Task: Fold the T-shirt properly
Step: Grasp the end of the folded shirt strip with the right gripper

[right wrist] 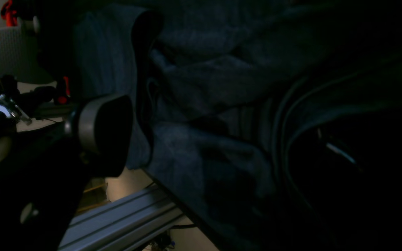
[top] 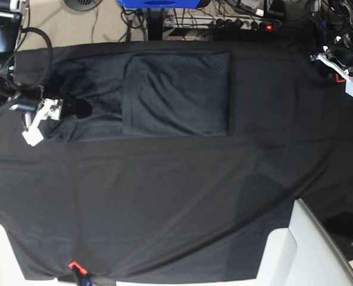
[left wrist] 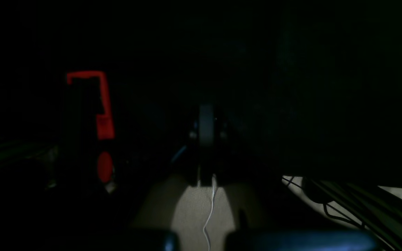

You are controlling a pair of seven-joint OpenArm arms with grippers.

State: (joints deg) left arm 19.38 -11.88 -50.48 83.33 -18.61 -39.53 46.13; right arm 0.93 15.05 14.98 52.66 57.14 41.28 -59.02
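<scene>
The T-shirt [top: 176, 92] lies at the far middle of the table, dark charcoal. Its right part is folded into a neat rectangle, and its left part spreads flat and rumpled toward my right gripper [top: 75, 110]. That gripper stands open at the shirt's left edge. In the right wrist view one dark finger [right wrist: 105, 134] sits just beside the wrinkled T-shirt [right wrist: 204, 87], and the other finger is lost in shadow. My left gripper [top: 346, 74] hangs at the far right edge, away from the shirt. The left wrist view is too dark to show its jaws.
A black cloth [top: 164, 202] covers the table. White chair parts [top: 307, 250] stand at the near right. A power strip [top: 247, 24] and cables lie beyond the far edge. An aluminium rail [right wrist: 124, 216] runs under the table edge. A red shape [left wrist: 105, 104] and cables [left wrist: 361, 205] show near the floor.
</scene>
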